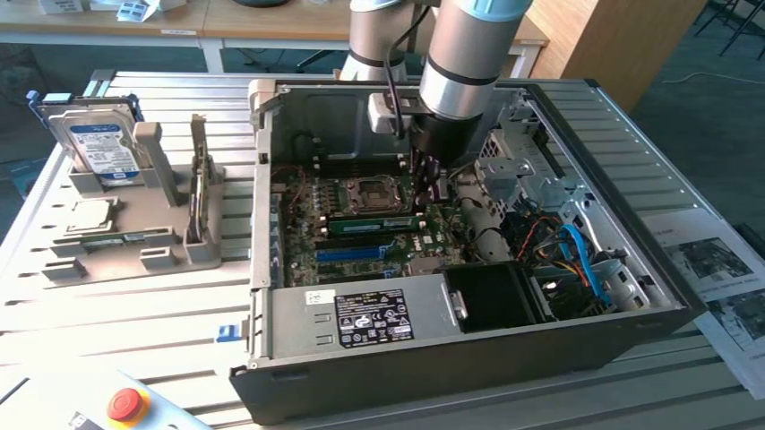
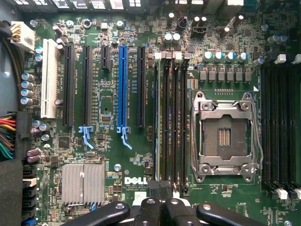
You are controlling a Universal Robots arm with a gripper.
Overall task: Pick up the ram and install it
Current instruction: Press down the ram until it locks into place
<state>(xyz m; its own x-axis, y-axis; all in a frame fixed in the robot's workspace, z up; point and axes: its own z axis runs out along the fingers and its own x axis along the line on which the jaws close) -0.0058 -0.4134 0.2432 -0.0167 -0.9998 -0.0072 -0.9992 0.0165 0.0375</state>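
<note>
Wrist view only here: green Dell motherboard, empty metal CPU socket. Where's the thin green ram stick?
Observer: The long green ram stick with dark chips sits beside that CPU socket. The gripper is at its end toward the exterior view's right.
Operator: Anything outside the case?
Observer: A blue-labelled metal hard drive stands upright in a grey plastic fixture, on the exterior view's left of the black computer case.
Operator: E-stop?
Observer: Red round button, off the case's corner on the exterior view's left.

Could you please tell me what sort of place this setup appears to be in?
Probably a robotics lab set up for computer assembly: a robot arm reaches into an open PC case on a slotted aluminium table, with a red emergency-stop button nearby.
</note>
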